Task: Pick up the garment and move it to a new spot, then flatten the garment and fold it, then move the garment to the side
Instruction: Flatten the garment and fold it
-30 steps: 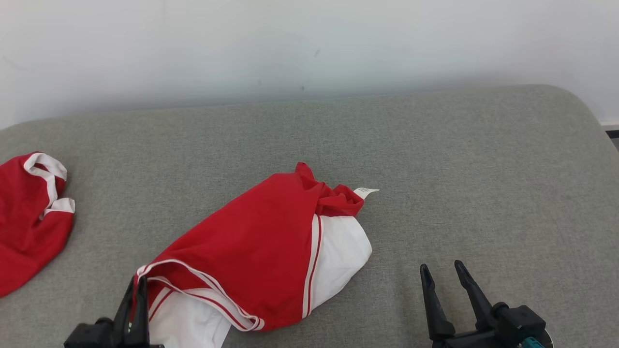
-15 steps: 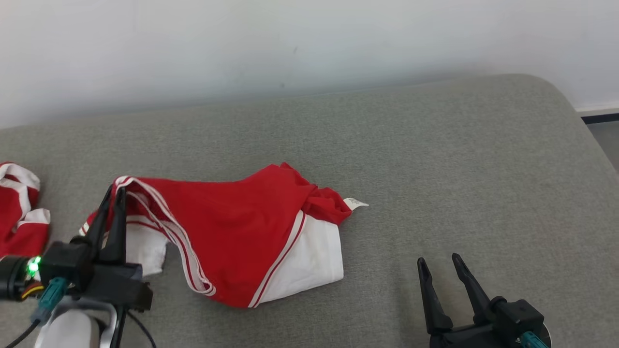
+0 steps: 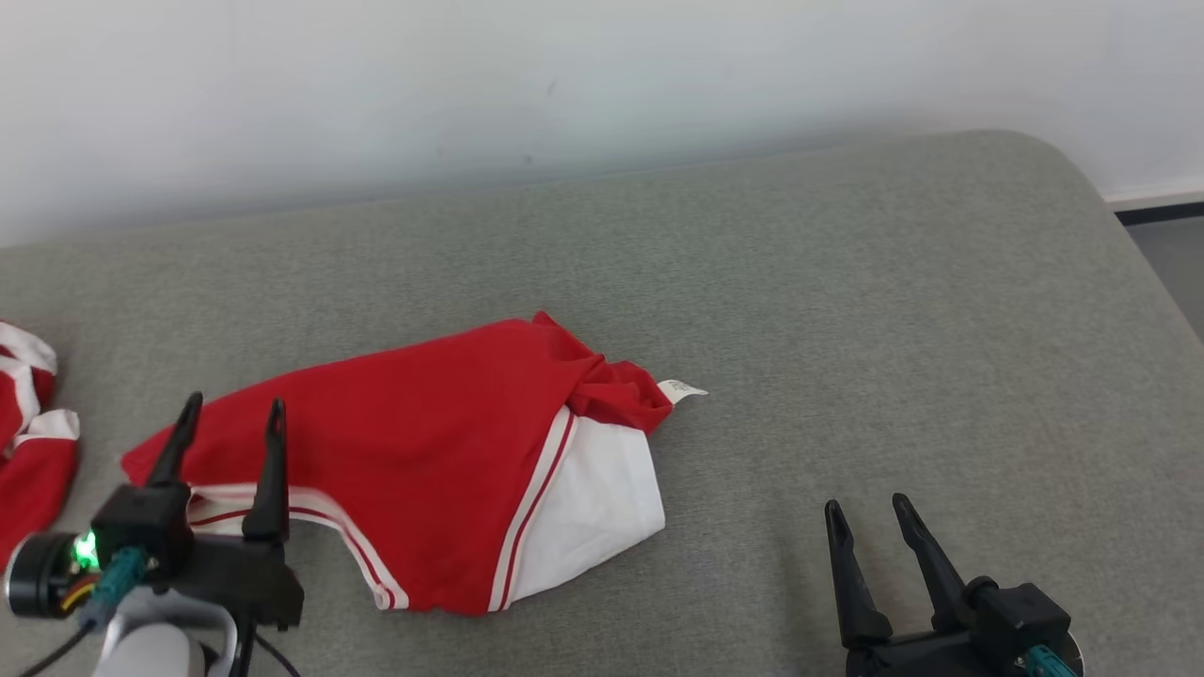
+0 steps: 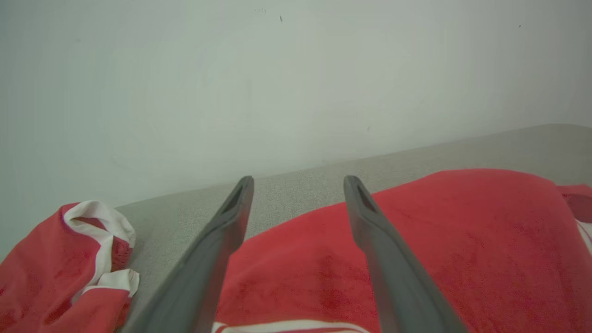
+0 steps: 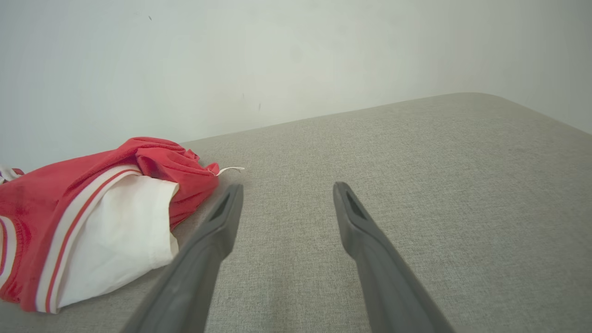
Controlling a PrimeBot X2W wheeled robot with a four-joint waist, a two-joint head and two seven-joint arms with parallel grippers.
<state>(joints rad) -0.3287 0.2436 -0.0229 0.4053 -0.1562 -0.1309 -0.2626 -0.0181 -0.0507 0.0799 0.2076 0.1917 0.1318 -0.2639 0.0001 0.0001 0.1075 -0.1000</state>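
Beneath the left fingers (image 3: 273, 470) (spread wide) lies the garment (image 3: 423, 451), ungripped.

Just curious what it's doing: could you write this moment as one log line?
garment: lying on cushion | left tool: open, over its left end | right tool: open, apart

The garment (image 3: 423, 470) is bright red, with a plain white panel (image 3: 593, 508) at its right end, bordered by a white band with a thin red stripe. Its near hem is white with red stripes, and its label (image 3: 681, 389) is white. Left of the garment, a second garment (image 3: 28, 451) is red with white trim. The cushion (image 3: 847, 329) beneath is flecked grey weave, and the wall (image 3: 564, 75) beyond is off-white. The left gripper (image 3: 234, 404) and right gripper (image 3: 866, 505) are black. A green light (image 3: 87, 550) glows behind the left gripper.
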